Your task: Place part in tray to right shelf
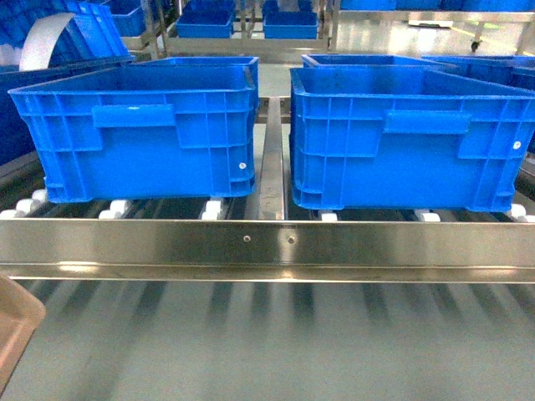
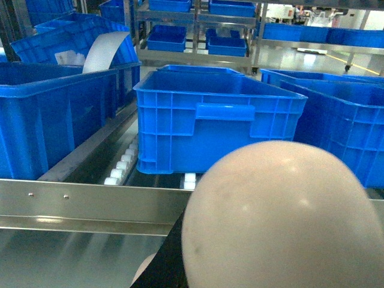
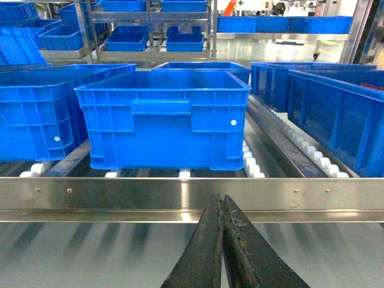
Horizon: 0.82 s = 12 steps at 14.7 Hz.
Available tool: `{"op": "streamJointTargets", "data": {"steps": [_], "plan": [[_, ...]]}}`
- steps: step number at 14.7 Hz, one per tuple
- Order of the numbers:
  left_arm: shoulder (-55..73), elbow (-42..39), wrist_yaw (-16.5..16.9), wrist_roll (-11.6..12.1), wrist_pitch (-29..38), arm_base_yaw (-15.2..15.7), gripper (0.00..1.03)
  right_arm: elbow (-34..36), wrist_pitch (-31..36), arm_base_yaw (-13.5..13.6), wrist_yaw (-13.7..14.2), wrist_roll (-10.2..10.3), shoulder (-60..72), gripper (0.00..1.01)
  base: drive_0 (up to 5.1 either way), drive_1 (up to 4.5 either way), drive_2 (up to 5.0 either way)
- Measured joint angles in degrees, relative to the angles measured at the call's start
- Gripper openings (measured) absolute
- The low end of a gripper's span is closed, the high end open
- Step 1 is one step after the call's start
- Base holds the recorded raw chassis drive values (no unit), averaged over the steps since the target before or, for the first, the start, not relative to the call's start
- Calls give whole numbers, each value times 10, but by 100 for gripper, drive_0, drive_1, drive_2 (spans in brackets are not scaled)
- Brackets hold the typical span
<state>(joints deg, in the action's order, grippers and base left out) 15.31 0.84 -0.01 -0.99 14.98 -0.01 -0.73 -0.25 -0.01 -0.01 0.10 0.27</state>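
head view: right shelf (image 1: pixel 267 242), a stainless roller rack, spans the frame. shiny flat front rail, 2 small screws near its middle. white rollers show under and between the crates.

2 large blue crates sit side by side on the rollers: left crate (image 1: pixel 142 134), right crate (image 1: pixel 410 138). they stand apart, with a metal divider rail (image 1: pixel 272 159) running back between them. each crate has a small white dot low on its front face; too small to read. no readable brand, label or writing on any crate or on the rail.

more blue crates (image 1: pixel 205 21) on racks in the background.

part (image 1: pixel 17 334): only a beige corner shows at the lower left edge of the head view, below the front rail. in the left wrist view a large rounded beige surface fills the lower right, very close to the lens; it looks like the same part.

the part is held in the left pincer.

left pincer: hidden behind the beige surface in its own wrist view; clenched on the part.

right pincer (image 3: pixel 223 240): 2 dark fingers (image 3: pixel 204 252) rise from the bottom edge of the right wrist view, tips pressed together just below the front rail. clenched, nothing visible between them. it points toward a single blue crate straight ahead on the rollers.

grey worktop (image 1: pixel 276 342) lies in front of the rail, streaked with blurred reflections.
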Motion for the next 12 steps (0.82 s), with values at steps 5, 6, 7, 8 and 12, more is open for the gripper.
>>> {"op": "streamJointTargets", "data": {"steps": [5, 6, 7, 8, 12], "plan": [[-49, 0, 0, 0, -50, 0, 15, 0, 0, 0, 0, 0, 0, 2, 0, 0, 0], [-60, 0, 0, 0, -65, 0, 15, 0, 0, 0, 0, 0, 0, 2, 0, 0, 0], [-123, 0, 1, 0, -154, 0, 15, 0, -1, 0, 0, 0, 0, 2, 0, 0, 0], [-147, 0, 0, 0, -150, 0, 15, 0, 0, 0, 0, 0, 0, 2, 0, 0, 0], [-148, 0, 0, 0, -155, 0, 15, 0, 0, 0, 0, 0, 0, 2, 0, 0, 0]]}}
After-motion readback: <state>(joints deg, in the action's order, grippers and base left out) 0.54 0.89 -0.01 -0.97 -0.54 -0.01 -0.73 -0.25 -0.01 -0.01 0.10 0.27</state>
